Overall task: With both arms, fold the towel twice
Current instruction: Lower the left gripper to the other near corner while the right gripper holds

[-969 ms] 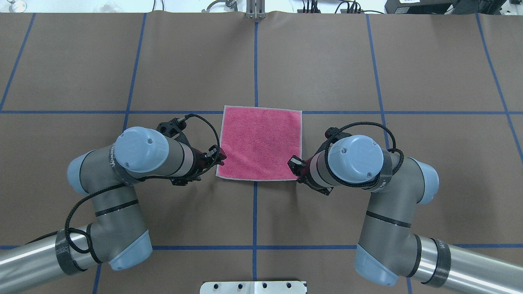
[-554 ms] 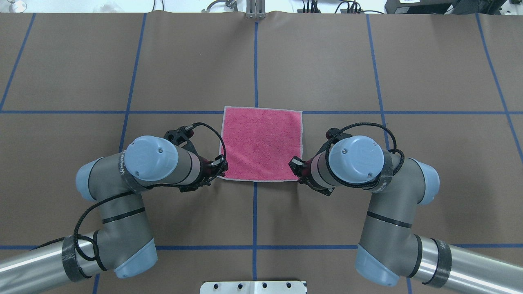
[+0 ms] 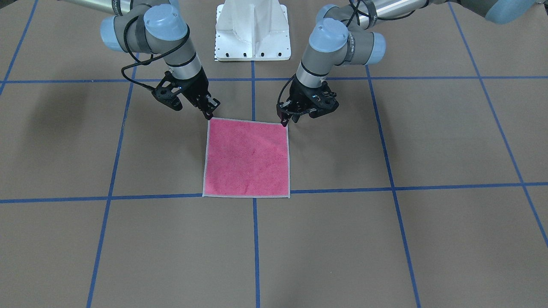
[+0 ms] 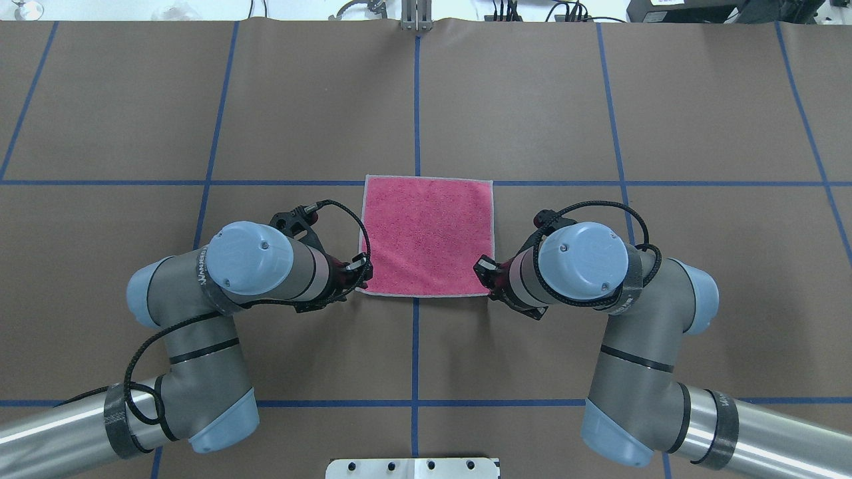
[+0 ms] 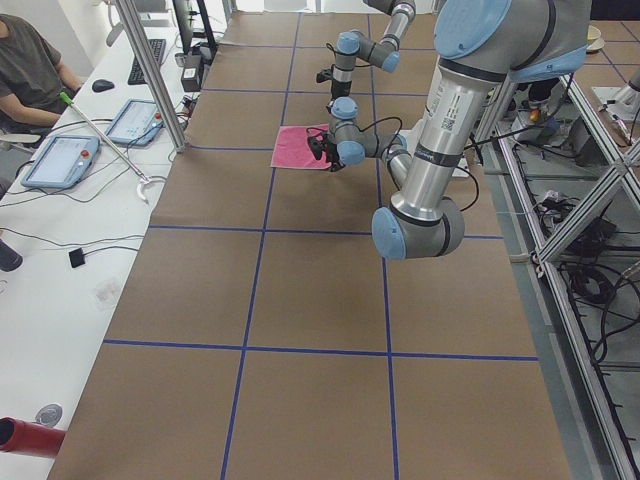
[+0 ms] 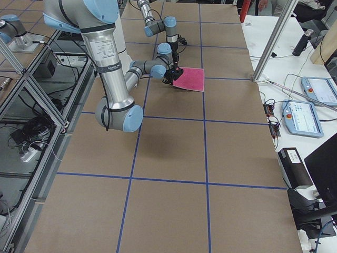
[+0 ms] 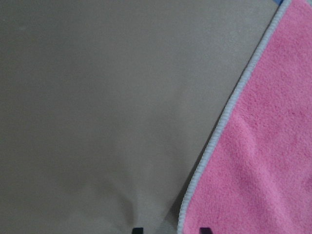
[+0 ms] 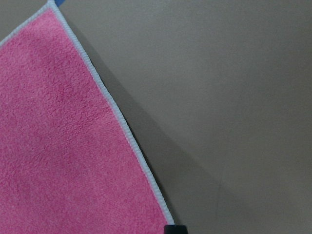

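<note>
Left arm (image 4: 246, 266) has slid in toward towel (image 4: 426, 236). Left claw (image 3: 284, 121) now at towel's robot-side corner, fingers apart, straddling edging. Right claw (image 3: 209, 114) barely moved, sits at other robot-side corner. Both dark tips show together in its wrist view, shut. Both corners lined up; first fold not yet begun, pinch likely next. Towel: flat, unfolded, pink face up, pale stitched edging, middle of table (image 4: 599, 100), far from every edge.
</note>
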Motion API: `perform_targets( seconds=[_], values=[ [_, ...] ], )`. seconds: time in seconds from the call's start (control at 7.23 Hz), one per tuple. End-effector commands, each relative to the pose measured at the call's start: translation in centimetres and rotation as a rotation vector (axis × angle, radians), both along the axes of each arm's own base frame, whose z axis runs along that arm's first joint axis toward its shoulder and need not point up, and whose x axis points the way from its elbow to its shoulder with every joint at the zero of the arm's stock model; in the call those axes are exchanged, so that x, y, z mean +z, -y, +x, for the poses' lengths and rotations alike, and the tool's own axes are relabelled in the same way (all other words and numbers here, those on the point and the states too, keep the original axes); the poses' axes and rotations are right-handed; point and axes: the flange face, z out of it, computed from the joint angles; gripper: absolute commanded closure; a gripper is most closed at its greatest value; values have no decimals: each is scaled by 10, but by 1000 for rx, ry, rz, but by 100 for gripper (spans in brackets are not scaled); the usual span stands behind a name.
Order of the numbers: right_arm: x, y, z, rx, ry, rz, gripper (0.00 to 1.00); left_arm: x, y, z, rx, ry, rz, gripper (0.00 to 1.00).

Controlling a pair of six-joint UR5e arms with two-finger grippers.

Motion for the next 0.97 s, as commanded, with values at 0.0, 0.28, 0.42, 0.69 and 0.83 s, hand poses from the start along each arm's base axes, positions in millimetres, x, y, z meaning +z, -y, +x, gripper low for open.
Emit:
perform_targets(
  seconds=[0.0,0.28,0.42,0.69,0.83],
  values=[
    [0,-1,0,-2,0,0,100,-3,2,4,0,0,1,54],
    [-1,-1,-1,-2,1,0,100,-2,2,5,0,2,0,62],
    [0,0,0,0,0,0,100,-3,2,5,0,0,1,73],
    [-1,-1,-1,-2,1,0,100,-4,2,5,-4,-3,-5,99],
    [-1,0,0,0,1,0,100,-5,3,5,-5,-3,-6,100]
  ],
)
